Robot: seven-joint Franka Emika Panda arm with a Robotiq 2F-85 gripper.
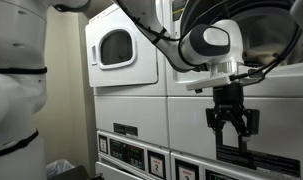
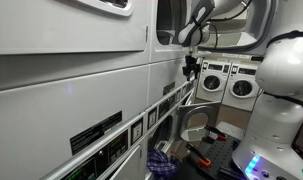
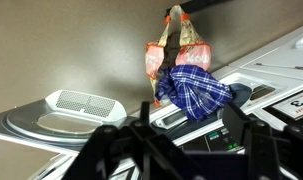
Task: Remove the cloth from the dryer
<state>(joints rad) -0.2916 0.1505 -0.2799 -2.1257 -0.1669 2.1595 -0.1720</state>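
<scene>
Gripper (image 1: 231, 122): jaws spread, nothing between them, pointing down in front of the white machine fronts (image 1: 131, 105). The plaid cloth (image 3: 194, 92) is bunched low against those fronts, with an orange-trimmed carrier bag beside it. In an exterior view the cloth (image 2: 161, 162) sits well below the gripper. I cannot tell whether any of it remains inside a drum. Hazards, in my judgement: the descent runs close along the control panels (image 1: 126, 150), so a small drift inward could scrape the fingers on them. A shallow pinch on one fold of the bundle could slip. If part of the fabric is caught in a door, a straight pull could snag. Surface: glossy painted metal, hard and smooth, with labelled panels and a vented grille (image 3: 83, 102) near the cloth. Room: a narrow laundry space with a round upper door (image 1: 116, 47) above and further washers (image 2: 227, 85) at the far end. The robot's white body (image 2: 281, 80) stands near the machines, leaving little clearance.
</scene>
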